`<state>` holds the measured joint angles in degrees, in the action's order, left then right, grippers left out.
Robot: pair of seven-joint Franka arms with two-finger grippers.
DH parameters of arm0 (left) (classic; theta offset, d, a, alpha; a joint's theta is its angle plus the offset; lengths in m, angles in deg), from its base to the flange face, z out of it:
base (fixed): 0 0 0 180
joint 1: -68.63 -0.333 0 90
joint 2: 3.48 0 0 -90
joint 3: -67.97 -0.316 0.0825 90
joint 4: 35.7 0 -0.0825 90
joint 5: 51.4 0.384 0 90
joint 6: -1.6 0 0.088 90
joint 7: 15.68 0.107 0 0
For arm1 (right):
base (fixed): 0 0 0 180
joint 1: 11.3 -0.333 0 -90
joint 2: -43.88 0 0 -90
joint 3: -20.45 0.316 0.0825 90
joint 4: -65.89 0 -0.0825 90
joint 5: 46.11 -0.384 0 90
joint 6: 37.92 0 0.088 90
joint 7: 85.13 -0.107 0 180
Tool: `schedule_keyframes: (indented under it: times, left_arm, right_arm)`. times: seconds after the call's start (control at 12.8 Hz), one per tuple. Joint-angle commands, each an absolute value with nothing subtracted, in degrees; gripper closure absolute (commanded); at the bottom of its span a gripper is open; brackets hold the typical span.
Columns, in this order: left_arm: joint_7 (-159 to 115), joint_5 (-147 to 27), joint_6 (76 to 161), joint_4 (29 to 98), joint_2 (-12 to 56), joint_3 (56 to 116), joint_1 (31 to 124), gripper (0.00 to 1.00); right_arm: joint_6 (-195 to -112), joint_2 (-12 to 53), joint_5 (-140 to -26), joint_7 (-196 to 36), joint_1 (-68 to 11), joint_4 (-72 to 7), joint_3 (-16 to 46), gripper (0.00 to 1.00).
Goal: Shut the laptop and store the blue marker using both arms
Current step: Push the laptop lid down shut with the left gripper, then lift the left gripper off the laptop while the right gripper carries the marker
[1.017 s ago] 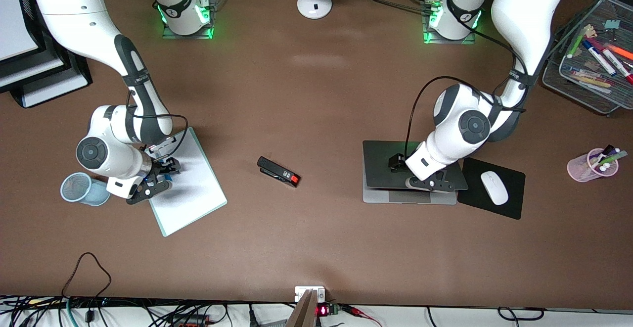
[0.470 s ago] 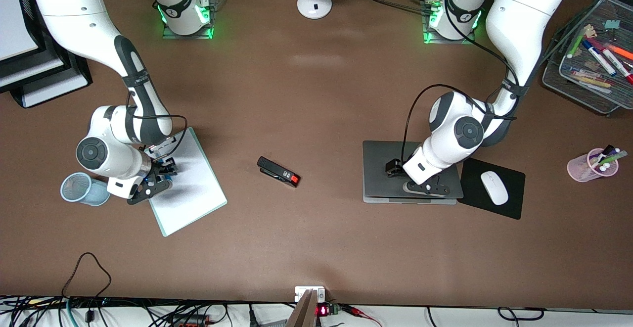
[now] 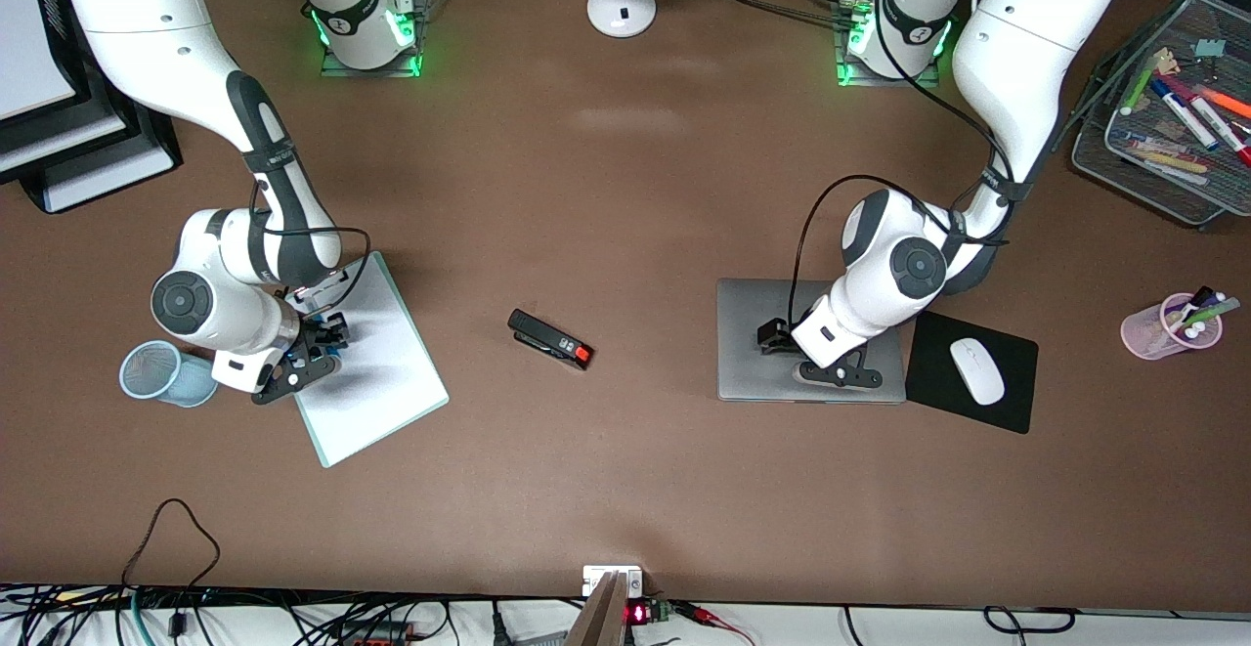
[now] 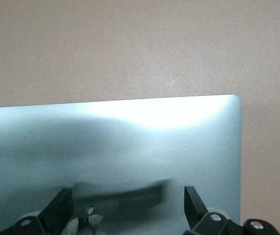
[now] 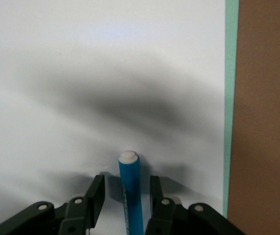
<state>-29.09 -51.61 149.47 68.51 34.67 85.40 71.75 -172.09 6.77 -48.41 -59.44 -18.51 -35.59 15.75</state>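
The silver-grey laptop (image 3: 743, 372) lies shut and flat toward the left arm's end of the table. My left gripper (image 3: 836, 374) rests open on its lid near the edge closest to the front camera. The left wrist view shows the bare lid (image 4: 130, 142) between the spread fingers of that gripper (image 4: 126, 196). The blue marker (image 5: 131, 196), white end outward, lies on a white board (image 3: 381, 382) toward the right arm's end. My right gripper (image 3: 315, 345) is down over it. Its fingers (image 5: 98, 193) stand on either side of the marker with a small gap each side, so the right gripper (image 5: 126, 190) is open.
A blue mesh cup (image 3: 156, 372) stands beside the right gripper. A black stapler with a red end (image 3: 550, 339) lies mid-table. A white mouse (image 3: 977, 370) sits on a black pad (image 3: 1012, 407) beside the laptop. A pink cup of markers (image 3: 1168, 325) and wire trays (image 3: 1163, 128) stand past it.
The laptop lid has gone from partly raised to flat and shut, and my left gripper has come down with it. The right arm has not moved.
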Motion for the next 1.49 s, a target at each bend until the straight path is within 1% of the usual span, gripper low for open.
schedule_keyframes:
  times: [0.0,0.08,0.16,0.23,0.39,0.47,0.63,0.86,1.02,1.25,1.41]
  left_arm:
    - [-29.13,-51.84,151.10,67.04,36.51,85.11,72.24,0.00]
    - [-29.13,-51.76,151.10,67.04,36.51,85.11,72.24,0.00]
    - [-29.13,-51.84,151.10,67.04,36.51,85.19,72.24,0.00]
    - [-29.13,-51.84,151.10,67.04,36.51,85.20,72.24,0.00]
    - [-29.13,-51.76,150.93,67.04,36.07,85.20,72.06,0.00]
    - [-29.21,-51.76,150.32,67.04,34.68,85.20,71.89,0.00]
    - [-29.30,-51.76,145.15,67.04,31.17,85.20,71.71,0.00]
    - [-29.39,-51.84,136.63,67.04,24.75,85.20,71.10,0.00]
    - [-29.30,-51.84,129.52,67.04,19.57,84.93,70.39,0.00]
    - [-29.22,-51.76,118.97,67.04,10.35,84.93,68.46,0.00]
    - [-28.43,-51.76,112.99,67.13,4.72,84.93,66.62,0.00]
  right_arm:
    - [-173.36,6.96,-48.57,-58.32,-18.25,-36.42,15.97,0.59]
    - [-173.36,6.96,-48.57,-58.32,-18.25,-36.42,15.97,0.60]
    - [-173.36,6.96,-48.57,-58.32,-18.25,-36.42,15.97,0.64]
    - [-173.36,6.96,-48.57,-58.32,-18.25,-36.42,15.97,0.71]
    - [-173.36,6.96,-48.57,-58.32,-18.25,-36.42,15.97,0.76]
    - [-173.36,6.96,-48.57,-58.32,-18.25,-36.42,15.97,0.77]
    - [-173.36,6.79,-48.57,-58.32,-18.25,-36.42,15.97,0.80]
    - [-173.36,6.79,-48.57,-58.23,-18.33,-36.42,15.97,0.89]
    - [-173.27,6.96,-48.57,-57.80,-18.33,-36.42,15.97,0.94]
    - [-173.10,8.62,-48.66,-57.53,-18.42,-35.72,15.97,0.96]
    - [-172.66,11.08,-48.66,-57.53,-18.51,-35.63,15.97,0.97]
